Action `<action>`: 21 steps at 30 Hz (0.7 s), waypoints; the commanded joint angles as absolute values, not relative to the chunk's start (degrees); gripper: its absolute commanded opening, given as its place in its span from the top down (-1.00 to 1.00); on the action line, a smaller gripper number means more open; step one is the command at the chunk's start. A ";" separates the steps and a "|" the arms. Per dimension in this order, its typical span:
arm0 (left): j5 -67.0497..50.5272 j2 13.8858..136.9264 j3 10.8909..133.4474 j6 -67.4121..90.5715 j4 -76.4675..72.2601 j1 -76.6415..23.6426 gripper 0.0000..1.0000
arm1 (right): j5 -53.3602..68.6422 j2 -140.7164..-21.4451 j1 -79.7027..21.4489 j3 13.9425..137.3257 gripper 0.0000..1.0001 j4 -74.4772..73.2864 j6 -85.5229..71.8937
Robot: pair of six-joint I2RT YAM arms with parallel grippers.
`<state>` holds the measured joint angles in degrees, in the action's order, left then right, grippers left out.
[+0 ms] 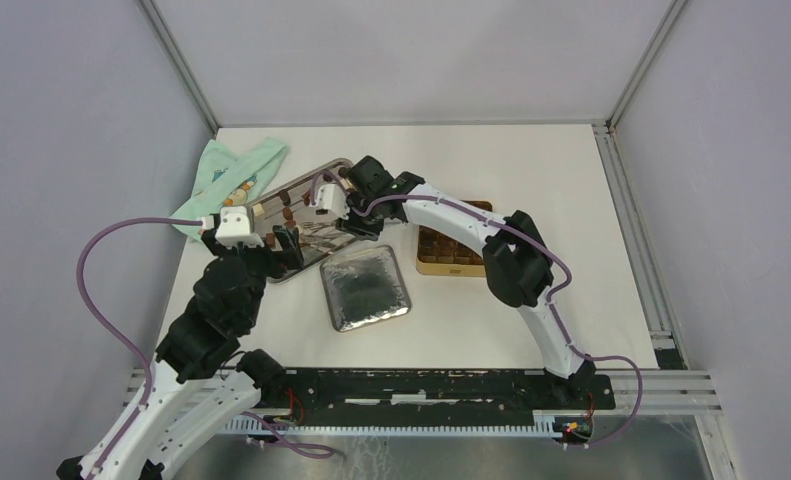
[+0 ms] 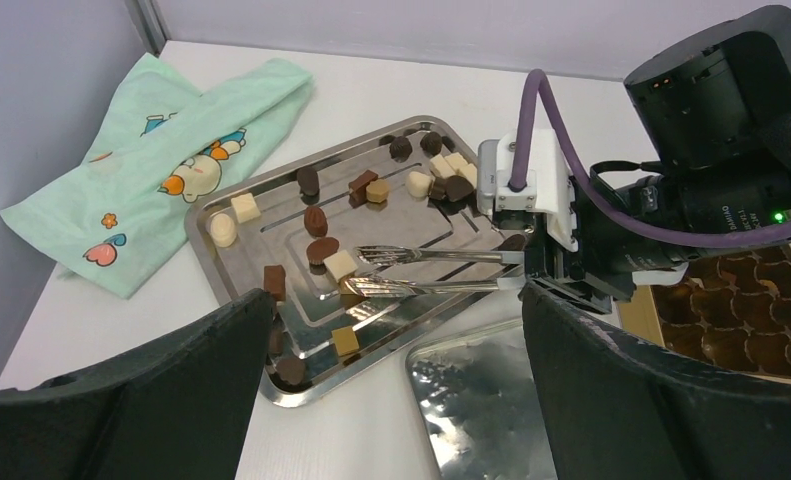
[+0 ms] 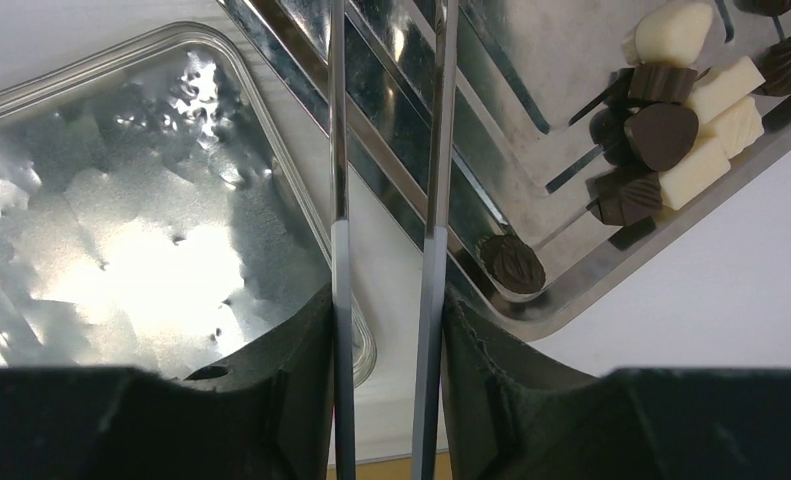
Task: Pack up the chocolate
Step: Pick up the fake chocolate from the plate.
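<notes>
The chocolate [image 2: 321, 250], in dark, brown and cream pieces, lies scattered on the steel tray [image 2: 271, 240], with a cluster at its far corner; the tray sits left of centre on the table [image 1: 531, 170], and a green cloth [image 2: 171, 150] lies just beyond its left side; the right gripper [image 3: 386, 300] is clamped on the handle end of metal tongs [image 2: 421, 270], its fingers [image 3: 291, 400] pressing both arms from outside; the tongs reach out over the tray with tips parted and a cream piece just by them, though I cannot tell whether they touch it; the left gripper [image 2: 396, 330] hovers over the tray's near edge, jaws spread wide and holding nothing; a silver lid [image 1: 366, 288] lies on the table just beside the tray's near right side; a gold box [image 1: 451, 268] with brown wells stands right of the lid and a little farther back, partly under the right arm.
</notes>
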<state>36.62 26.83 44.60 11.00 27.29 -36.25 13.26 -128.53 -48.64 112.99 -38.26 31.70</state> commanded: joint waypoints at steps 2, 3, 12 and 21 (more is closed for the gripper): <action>35.60 26.50 44.30 8.83 24.87 -35.58 -0.97 | 13.87 -129.90 -49.36 116.56 0.18 -37.44 30.80; 35.60 26.54 44.30 8.86 24.87 -35.54 -0.97 | 13.89 -129.94 -49.46 116.48 0.19 -37.58 30.85; 35.24 26.59 44.24 8.84 24.77 -35.17 -0.97 | 13.27 -127.84 -49.57 114.91 0.68 -37.56 31.09; 35.24 26.49 44.22 8.87 24.78 -35.07 -0.97 | 14.76 -114.96 -48.72 105.15 1.00 -35.10 31.81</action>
<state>35.64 26.83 44.60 11.00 26.89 -35.68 13.26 -124.97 -49.15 107.66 -37.85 31.62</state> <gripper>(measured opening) 0.989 0.351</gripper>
